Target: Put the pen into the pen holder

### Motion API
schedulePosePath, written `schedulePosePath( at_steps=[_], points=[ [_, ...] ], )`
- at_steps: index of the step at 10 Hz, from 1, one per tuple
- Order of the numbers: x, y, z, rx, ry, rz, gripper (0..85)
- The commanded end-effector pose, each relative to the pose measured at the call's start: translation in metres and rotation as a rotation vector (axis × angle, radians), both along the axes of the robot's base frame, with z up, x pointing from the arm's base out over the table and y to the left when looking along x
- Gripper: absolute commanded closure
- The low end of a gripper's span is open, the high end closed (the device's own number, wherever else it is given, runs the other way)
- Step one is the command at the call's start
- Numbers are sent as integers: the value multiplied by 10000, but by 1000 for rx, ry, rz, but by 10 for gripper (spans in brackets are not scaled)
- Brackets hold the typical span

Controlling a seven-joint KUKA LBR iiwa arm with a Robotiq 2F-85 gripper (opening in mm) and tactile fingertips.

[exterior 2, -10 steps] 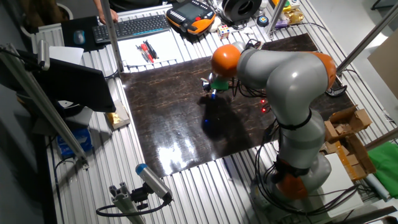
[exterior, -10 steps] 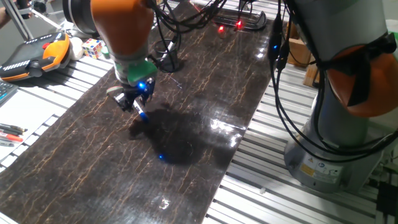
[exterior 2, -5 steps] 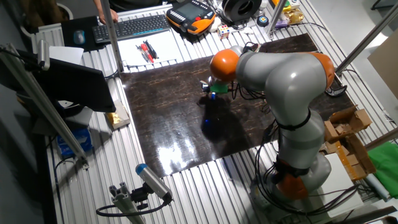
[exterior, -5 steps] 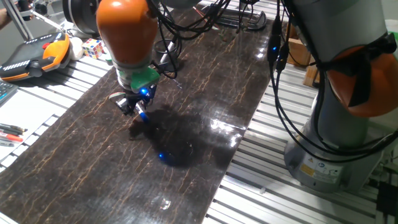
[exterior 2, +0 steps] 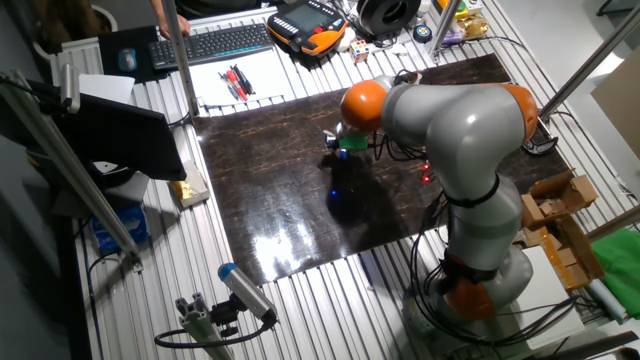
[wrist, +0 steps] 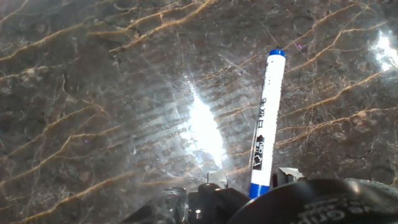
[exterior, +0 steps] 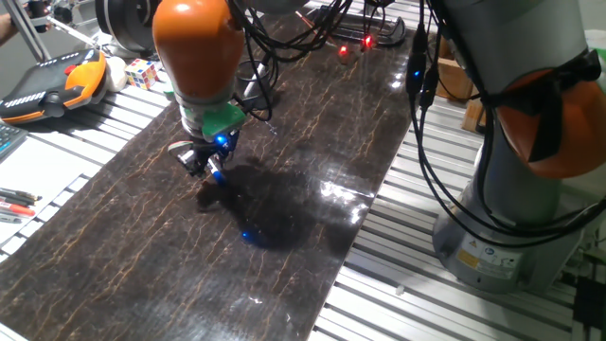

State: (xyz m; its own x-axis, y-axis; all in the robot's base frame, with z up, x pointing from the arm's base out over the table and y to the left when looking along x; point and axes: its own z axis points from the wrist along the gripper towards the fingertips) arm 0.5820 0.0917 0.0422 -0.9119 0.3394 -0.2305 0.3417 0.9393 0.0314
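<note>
My gripper [exterior: 202,161] is part open over the pen [exterior: 216,173], a white-barrelled marker with a blue cap, which lies on the dark marbled table top [exterior: 312,123]. In the hand view the pen [wrist: 264,124] sticks out from between the fingers of the gripper [wrist: 249,190], blue cap pointing away over the table. In the other fixed view the gripper [exterior 2: 336,141] is near the middle of the table top. A dark cup-like shape that may be the pen holder [exterior: 256,90] shows behind the arm, mostly hidden.
An orange teach pendant [exterior: 47,80] and a colour cube [exterior: 142,71] lie at the back left. Red and black pens [exterior 2: 235,82] lie on paper by a keyboard [exterior 2: 215,42]. A big black spool [exterior 2: 385,12] and cables [exterior: 284,28] are at the far end.
The arm's orange joint has swung a little over the gripper. The hand has shifted slightly with the pen not yet held.
</note>
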Motion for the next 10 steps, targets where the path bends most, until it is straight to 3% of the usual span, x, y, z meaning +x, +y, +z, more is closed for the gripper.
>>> schedulePosePath(
  at_steps=[1,3,7,10],
  points=[
    [-5,1,-7,0,0,0,377],
    [9,-6,-4,-9,-14,-1,377],
    [24,-14,1,-5,-14,1,373],
    [15,-11,-15,45,75,25,373]
  ],
)
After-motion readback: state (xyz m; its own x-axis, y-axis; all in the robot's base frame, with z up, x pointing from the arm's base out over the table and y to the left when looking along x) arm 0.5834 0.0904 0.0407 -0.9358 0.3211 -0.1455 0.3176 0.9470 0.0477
